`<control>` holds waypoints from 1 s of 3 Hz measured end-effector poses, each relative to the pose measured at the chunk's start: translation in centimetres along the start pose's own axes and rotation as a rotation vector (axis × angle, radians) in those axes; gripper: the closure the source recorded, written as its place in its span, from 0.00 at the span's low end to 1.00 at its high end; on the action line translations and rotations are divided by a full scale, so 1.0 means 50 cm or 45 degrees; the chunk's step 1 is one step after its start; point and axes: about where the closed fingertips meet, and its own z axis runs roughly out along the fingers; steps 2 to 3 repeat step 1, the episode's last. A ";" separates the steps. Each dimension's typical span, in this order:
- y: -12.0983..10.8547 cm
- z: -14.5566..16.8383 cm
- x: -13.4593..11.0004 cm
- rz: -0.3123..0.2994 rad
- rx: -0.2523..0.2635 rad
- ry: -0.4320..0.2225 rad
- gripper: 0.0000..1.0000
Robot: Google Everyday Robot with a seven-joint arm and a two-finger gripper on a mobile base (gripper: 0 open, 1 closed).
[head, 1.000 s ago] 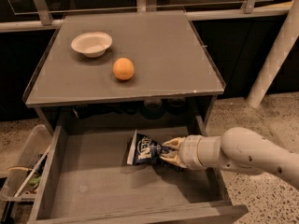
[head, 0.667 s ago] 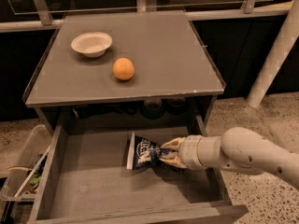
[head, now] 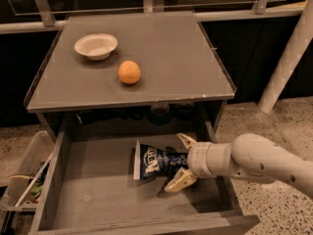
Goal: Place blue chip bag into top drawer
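The blue chip bag [head: 149, 161] lies in the open top drawer [head: 98, 190], near the middle and toward the right, its white edge facing left. My gripper [head: 181, 162] reaches in from the right, low inside the drawer. Its two tan fingers [head: 177, 181] are spread apart, one above and one below the bag's right end. The bag rests on the drawer bottom.
A white bowl [head: 96, 45] and an orange [head: 129, 72] sit on the grey table top [head: 171, 58] above the drawer. A clear plastic bin [head: 22, 180] of clutter stands left of the drawer. A white post [head: 288, 58] leans at the right.
The fingers have spread apart from the bag's right end and let it go. The bag now lies on the drawer bottom.
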 end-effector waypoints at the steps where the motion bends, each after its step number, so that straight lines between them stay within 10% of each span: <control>1: 0.000 0.000 0.000 0.000 0.000 0.000 0.00; 3: 0.000 0.000 0.000 0.000 0.000 0.000 0.00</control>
